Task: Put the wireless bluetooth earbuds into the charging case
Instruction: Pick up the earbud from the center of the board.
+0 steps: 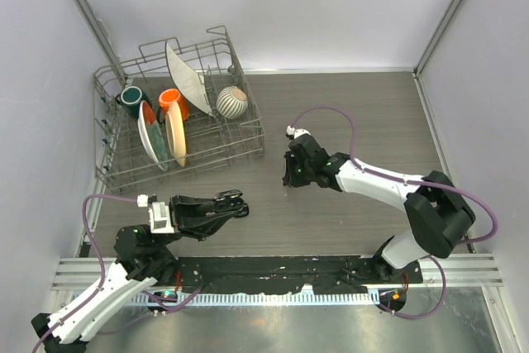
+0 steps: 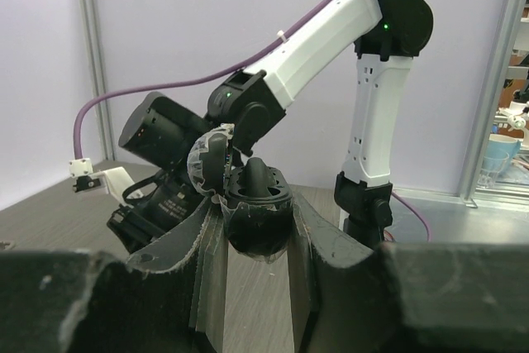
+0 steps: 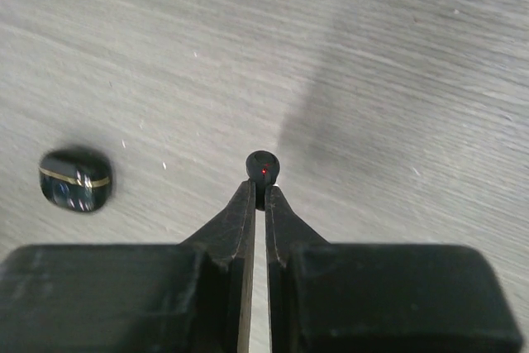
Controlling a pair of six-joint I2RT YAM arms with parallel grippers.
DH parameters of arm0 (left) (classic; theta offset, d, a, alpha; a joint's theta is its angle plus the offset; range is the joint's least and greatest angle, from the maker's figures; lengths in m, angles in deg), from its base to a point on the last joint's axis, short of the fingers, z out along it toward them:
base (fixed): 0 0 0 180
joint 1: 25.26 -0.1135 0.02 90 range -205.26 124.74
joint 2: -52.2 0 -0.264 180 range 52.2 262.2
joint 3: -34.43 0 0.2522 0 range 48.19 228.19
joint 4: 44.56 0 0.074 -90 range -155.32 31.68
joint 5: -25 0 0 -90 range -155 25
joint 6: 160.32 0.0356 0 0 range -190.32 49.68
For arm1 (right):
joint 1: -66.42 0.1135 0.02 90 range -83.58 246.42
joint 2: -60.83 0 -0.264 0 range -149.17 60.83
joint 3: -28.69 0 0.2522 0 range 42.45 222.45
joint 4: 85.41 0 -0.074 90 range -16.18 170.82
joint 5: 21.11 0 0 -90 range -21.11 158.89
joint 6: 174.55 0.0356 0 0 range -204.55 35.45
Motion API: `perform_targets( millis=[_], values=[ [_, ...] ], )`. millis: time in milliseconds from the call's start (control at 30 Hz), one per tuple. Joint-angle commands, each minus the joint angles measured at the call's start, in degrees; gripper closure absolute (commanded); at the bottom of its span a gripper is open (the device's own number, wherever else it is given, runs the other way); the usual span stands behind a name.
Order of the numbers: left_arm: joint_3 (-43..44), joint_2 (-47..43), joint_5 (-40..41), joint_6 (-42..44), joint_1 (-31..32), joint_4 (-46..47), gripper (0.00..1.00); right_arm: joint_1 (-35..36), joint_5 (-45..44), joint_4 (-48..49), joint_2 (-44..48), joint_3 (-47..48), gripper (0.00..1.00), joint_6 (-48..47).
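My left gripper is shut on the black oval charging case and holds it above the table. The case's lid is swung open to the left. One black earbud stands in the case with its stem up. In the top view this gripper is at the near left. My right gripper is shut on a second tiny black earbud, which shows a red light and is pinched at the very fingertips just above the wood. In the top view that gripper points down at mid-table.
A small glossy black object with a gold stripe lies blurred on the table left of my right gripper. A wire dish rack with plates, cups and a bowl fills the far left. The right arm rises behind the case.
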Motion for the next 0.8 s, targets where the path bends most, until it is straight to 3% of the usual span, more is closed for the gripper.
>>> perform_targets(
  millis=[0, 233, 600, 767],
  values=[
    [1.50, -0.54, 0.90, 0.83, 0.10, 0.37, 1.00, -0.09, 1.25, -12.13, 3.04, 2.95, 0.97, -9.89],
    [1.49, 0.86, 0.64, 1.01, 0.19, 0.99, 1.00, 0.08, -3.22, -19.02, -0.65, 5.69, 0.98, -13.68],
    [1.58, 1.04, 0.90, 0.92, 0.19, 0.99, 1.00, 0.79, -5.08, -18.05, -3.81, 4.98, 0.96, -14.91],
    [1.58, 1.22, 0.99, 1.01, 0.19, 0.81, 1.00, 0.87, -5.69, -16.56, -4.08, 4.10, 0.90, -13.42]
  ],
)
